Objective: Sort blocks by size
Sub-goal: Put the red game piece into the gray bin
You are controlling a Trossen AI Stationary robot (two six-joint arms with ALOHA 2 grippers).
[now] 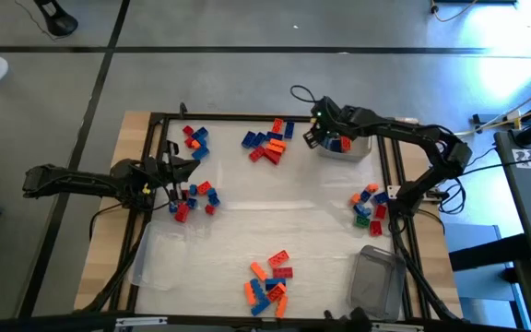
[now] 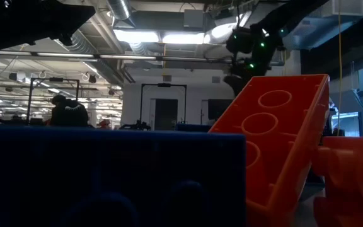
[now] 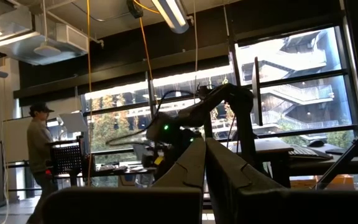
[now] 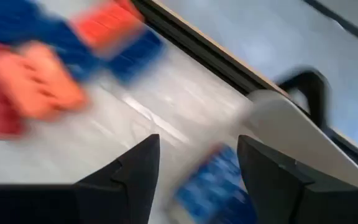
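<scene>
Blocks (image 1: 267, 146), studded plastic bricks in red, orange and blue, lie in loose clusters across the table; a few sit inside the clear tub (image 1: 347, 148) at the far edge. Over that tub hangs the right gripper (image 1: 315, 135), arm bent sharply at the elbow, fingers spread and empty. Well apart from the tub, the left gripper (image 1: 184, 171) rests closed beside a small red-and-blue cluster.

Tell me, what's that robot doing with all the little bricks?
It's sorting them. The right gripper hangs open over a clear tub at the table's far edge, with a blue brick below its fingers. The left gripper waits shut by a brick pile. Other piles lie scattered.
</scene>
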